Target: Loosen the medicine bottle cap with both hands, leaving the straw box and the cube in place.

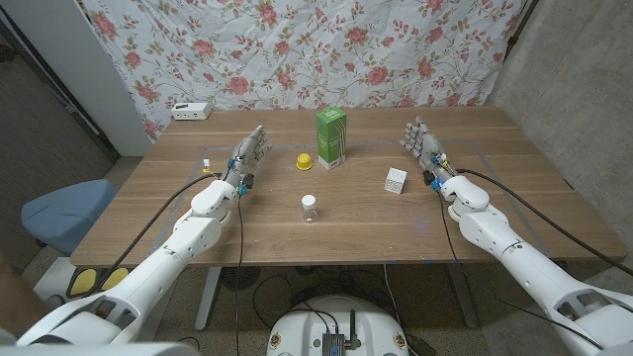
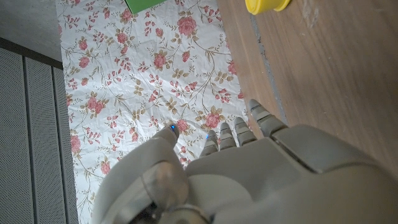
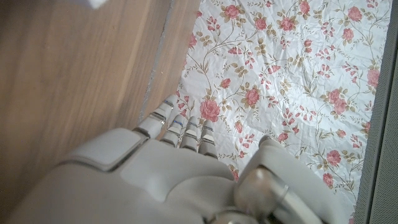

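The medicine bottle stands upright at table centre, nearer the robot than anything else on the table, white cap on, touched by neither hand. The green straw box stands upright farther back; the yellow cap-like object sits just left of it, and the white cube lies right of centre.

Step in hand, as judged: the approach has not begun. To do it well, one hand should steady the bottle body low down while the other takes the cap from above. Both hands should come in on the near side of the box and cube, so neither is nudged. The bottle looks light and narrow, so a sideways bump could tip it.

Left hand: at the left of the table, palm upright, fingers extended close together, holding nothing.
Right hand: at the right, beyond the cube, the same pose mirrored, fingers straight, empty.
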